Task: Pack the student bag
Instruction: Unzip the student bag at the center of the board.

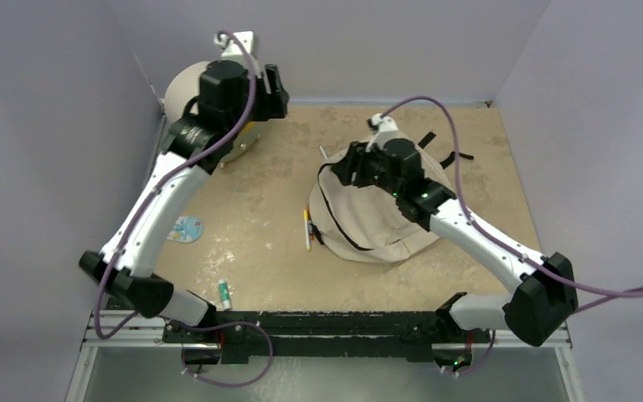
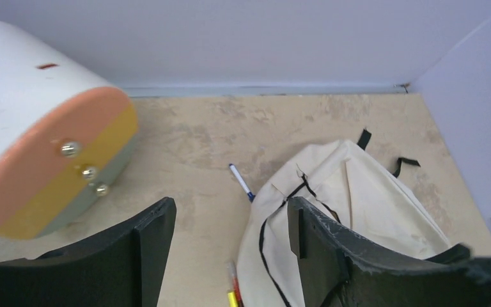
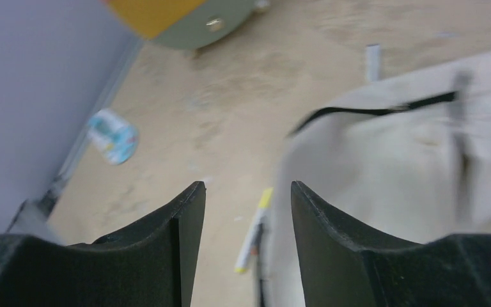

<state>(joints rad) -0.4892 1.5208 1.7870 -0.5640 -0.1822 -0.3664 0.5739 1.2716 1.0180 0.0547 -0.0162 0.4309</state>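
The student bag lies slumped beneath my right gripper, whose jaws stand apart and empty; my left gripper, likewise spread and empty, hangs well off to the bag's far left. Packing looks barely begun to me: a yellow-and-red marker lies just beside the bag's left edge, a blue-tipped pen near its far corner, and a green-capped stick and a flat blue-printed packet well to its left.
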